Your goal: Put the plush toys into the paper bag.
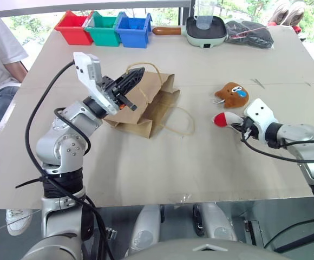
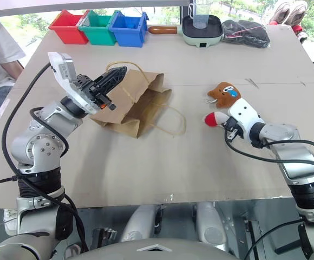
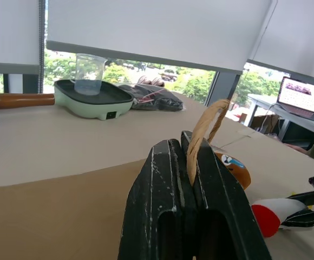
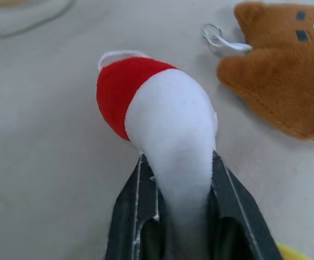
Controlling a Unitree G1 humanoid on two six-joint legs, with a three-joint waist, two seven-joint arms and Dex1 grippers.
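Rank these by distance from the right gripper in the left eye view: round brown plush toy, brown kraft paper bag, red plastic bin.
From the right gripper:
1. Round brown plush toy, just beyond it.
2. Brown kraft paper bag, mid-table, toward the left arm.
3. Red plastic bin, far left corner.

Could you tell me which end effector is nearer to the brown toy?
Right. The right end effector grips the rocket just beside the brown toy; the left end effector pinches a bag handle across the table.

A beige worktop (image 1: 200, 162) carries a paper bag (image 1: 146, 105) lying mid-left, a brown plush toy (image 1: 231, 94) to its right, and along the far edge red, green and blue bins (image 1: 104, 28), a pale green pan (image 1: 204, 30), a dark bundle (image 1: 249, 32).
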